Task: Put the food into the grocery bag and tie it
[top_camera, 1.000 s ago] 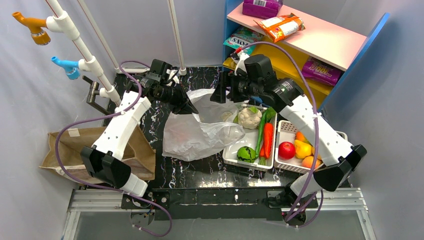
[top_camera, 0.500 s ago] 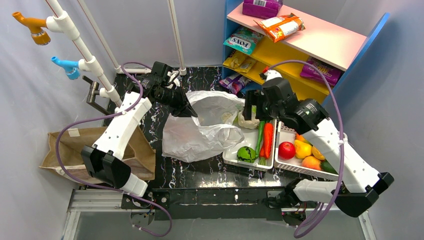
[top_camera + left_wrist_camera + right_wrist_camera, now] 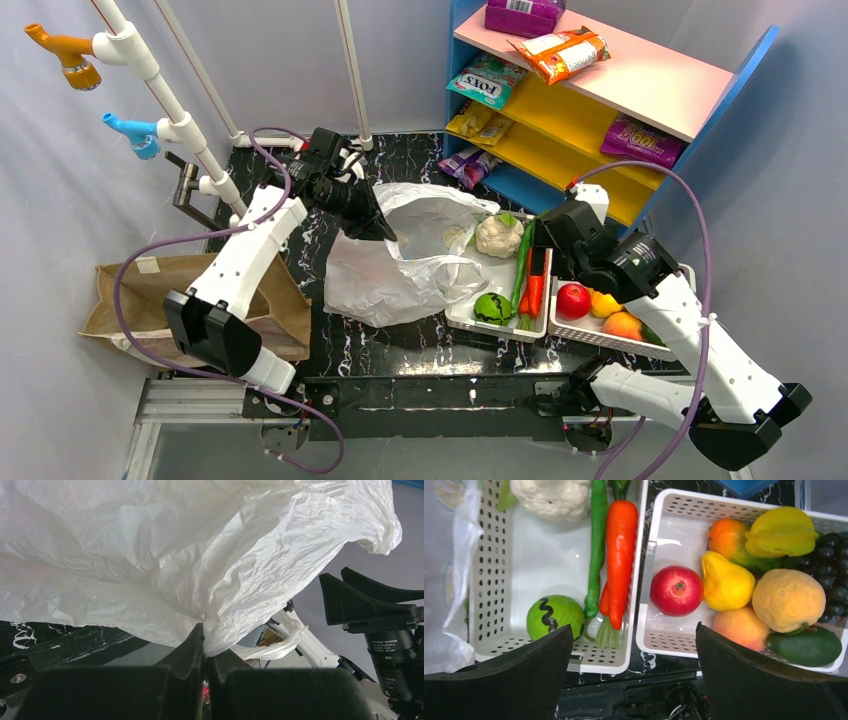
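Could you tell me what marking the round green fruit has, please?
The green fruit bears a black wavy stripe; the right wrist view shows it best.

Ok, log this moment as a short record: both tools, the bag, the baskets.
left tool: shut on grocery bag, pinching its plastic
right tool: open, holding nothing
left basket: cauliflower, carrot, striped green ball
right basket: red apple, pear, starfruit, grapes
food in bag: cannot tell
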